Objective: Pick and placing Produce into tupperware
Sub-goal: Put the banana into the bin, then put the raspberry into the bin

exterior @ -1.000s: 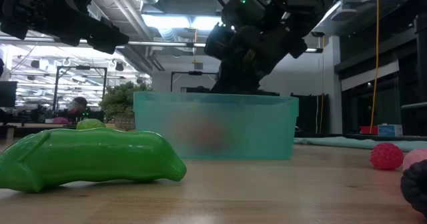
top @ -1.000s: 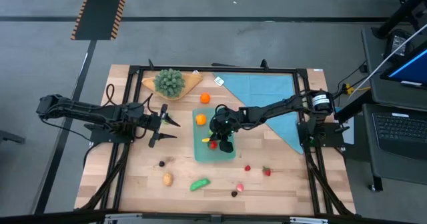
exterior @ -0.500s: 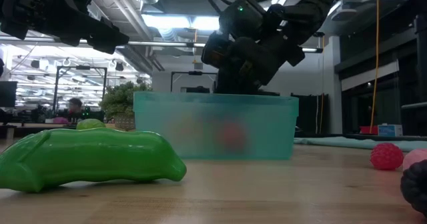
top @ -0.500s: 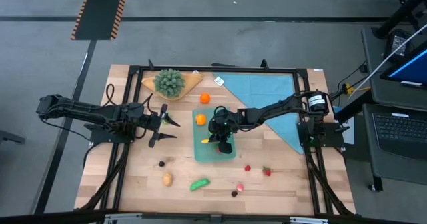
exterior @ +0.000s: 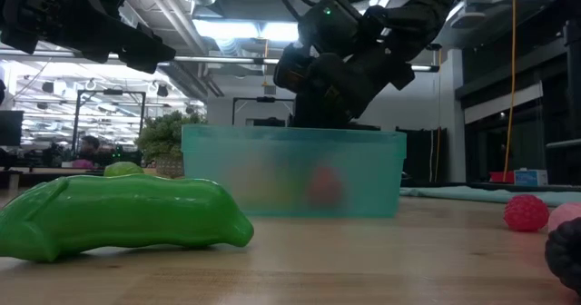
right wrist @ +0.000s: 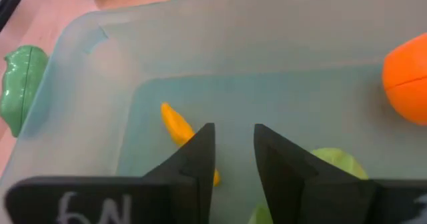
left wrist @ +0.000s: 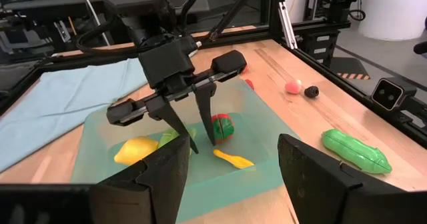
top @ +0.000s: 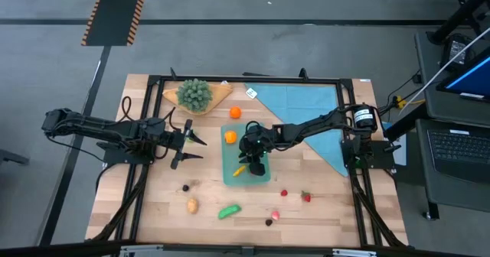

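Several produce pieces lie loose on the bench (top: 153, 203) toward its near edge, beyond the tupperware (top: 230, 171). The right tool (top: 255, 165), open and empty, hangs inside it and is nearest them; the left tool (top: 189, 145) waits open, well apart. A green pod (top: 229, 210) lies lengthwise just past the near wall.

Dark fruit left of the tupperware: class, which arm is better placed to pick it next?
Left. The left gripper hovers open and empty, nearest the dark fruit; the right gripper is down inside the tupperware.
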Tool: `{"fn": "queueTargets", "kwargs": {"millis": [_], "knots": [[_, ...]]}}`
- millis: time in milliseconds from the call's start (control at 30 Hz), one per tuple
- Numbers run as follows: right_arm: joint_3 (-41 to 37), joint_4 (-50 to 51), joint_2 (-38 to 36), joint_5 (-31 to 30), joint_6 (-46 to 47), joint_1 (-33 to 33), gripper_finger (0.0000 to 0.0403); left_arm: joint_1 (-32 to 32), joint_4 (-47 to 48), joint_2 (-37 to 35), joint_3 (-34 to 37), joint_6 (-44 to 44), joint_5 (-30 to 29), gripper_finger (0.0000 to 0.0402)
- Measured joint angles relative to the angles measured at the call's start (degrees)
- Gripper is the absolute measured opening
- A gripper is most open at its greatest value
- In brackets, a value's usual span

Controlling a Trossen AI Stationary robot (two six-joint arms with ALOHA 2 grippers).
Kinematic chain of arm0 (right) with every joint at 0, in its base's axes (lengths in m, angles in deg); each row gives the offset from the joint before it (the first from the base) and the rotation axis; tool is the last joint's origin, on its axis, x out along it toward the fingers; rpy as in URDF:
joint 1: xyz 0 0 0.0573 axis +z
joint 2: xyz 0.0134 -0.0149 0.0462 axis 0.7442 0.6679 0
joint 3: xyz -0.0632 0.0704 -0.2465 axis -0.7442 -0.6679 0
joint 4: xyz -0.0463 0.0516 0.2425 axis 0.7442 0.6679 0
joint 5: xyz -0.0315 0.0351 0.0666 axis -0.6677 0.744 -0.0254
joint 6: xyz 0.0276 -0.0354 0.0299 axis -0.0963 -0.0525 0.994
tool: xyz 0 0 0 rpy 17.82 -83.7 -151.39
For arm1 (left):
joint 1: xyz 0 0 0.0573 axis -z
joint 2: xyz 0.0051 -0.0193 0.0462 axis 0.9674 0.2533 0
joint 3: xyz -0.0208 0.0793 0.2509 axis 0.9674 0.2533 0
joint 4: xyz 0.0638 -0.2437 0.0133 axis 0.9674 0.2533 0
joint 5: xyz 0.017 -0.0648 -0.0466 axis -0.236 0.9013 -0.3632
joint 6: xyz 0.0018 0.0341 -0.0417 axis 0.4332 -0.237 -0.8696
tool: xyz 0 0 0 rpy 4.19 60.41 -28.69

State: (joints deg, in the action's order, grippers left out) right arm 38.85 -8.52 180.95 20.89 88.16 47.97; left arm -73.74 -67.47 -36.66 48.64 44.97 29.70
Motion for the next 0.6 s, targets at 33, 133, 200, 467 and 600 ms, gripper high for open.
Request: {"fn": "queueTargets", "kwargs": {"millis": [33, 133, 200, 467, 600], "knots": [[0.0, -0.2, -0.2, 0.0, 0.0, 0.0, 0.0115, 0.0, 0.0, 0.0, 0.0, 0.0, 0.0, 0.0220], [1.6, 0.2, -0.3, 0.1, 0.6, -0.3, 0.0125, 0.0, 0.0, 0.0, 0.0, 0.0, 0.0, 0.0220], [3.7, 1.6, -0.4, 0.3, 2.8, -0.4, 0.0127, 0.0, 0.0, 0.0, 0.0, 0.0, 0.0, 0.0220], [14.2, 17.7, -0.4, 0.4, -1.8, -0.9, 0.0128, 0.0, 0.0, 0.0, 0.0, -0.2, 0.0, 0.0220], [15.3, 20.1, -2.1, 0.3, -4.2, -1.2, 0.0128, 0.0, 0.0, 0.0, 0.0, -0.4, 0.0, 0.0220]]}}
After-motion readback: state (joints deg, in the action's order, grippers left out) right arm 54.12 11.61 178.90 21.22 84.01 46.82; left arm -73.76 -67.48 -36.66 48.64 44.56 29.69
